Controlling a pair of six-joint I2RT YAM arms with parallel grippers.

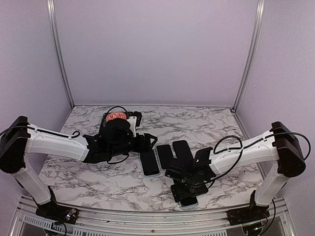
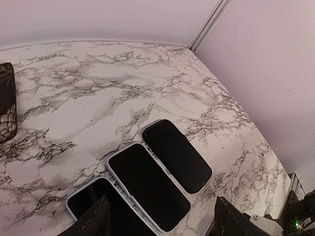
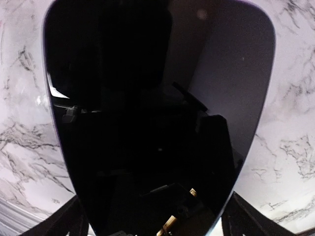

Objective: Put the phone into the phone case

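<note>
A black-screened phone [image 3: 157,98] with a thin pale rim is tilted up off the marble near the front edge [image 1: 188,201]. My right gripper [image 1: 186,189] is closed on it, with one finger [image 3: 66,221] on each side of the phone's near end. Three more phones lie side by side mid-table. The nearest [image 2: 86,201] and the middle one [image 2: 147,184] sit in white cases; the far one [image 2: 177,155] is dark. My left gripper [image 1: 146,140] stands open [image 2: 161,209] above the nearest two, holding nothing.
A dark object with a web pattern [image 2: 6,103] lies at the left edge of the left wrist view. A red and white item [image 1: 116,117] sits behind the left arm. Purple walls and metal posts [image 1: 246,54] close in the marble table [image 1: 206,120].
</note>
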